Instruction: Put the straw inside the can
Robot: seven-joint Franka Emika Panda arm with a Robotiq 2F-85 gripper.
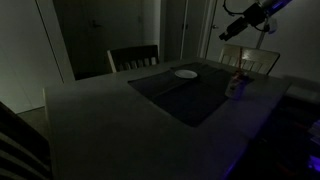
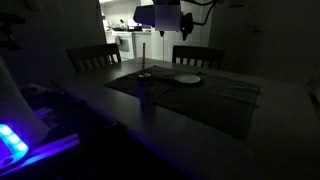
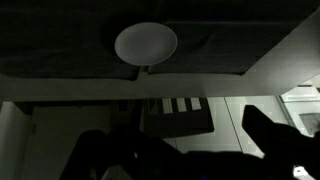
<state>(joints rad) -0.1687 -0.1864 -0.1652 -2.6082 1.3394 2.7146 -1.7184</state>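
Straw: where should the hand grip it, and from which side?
Grip the straw on its bare upper part, coming from above and closing across the thin shaft. It seems to stand upright in the can, which blocks its lower end.

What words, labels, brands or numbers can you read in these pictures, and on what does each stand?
None can be read.
Can: any label is too dim and small to read.
Plate: plain white, no print shows.

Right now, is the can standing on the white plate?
No, in an exterior view the can stands apart from the plate.
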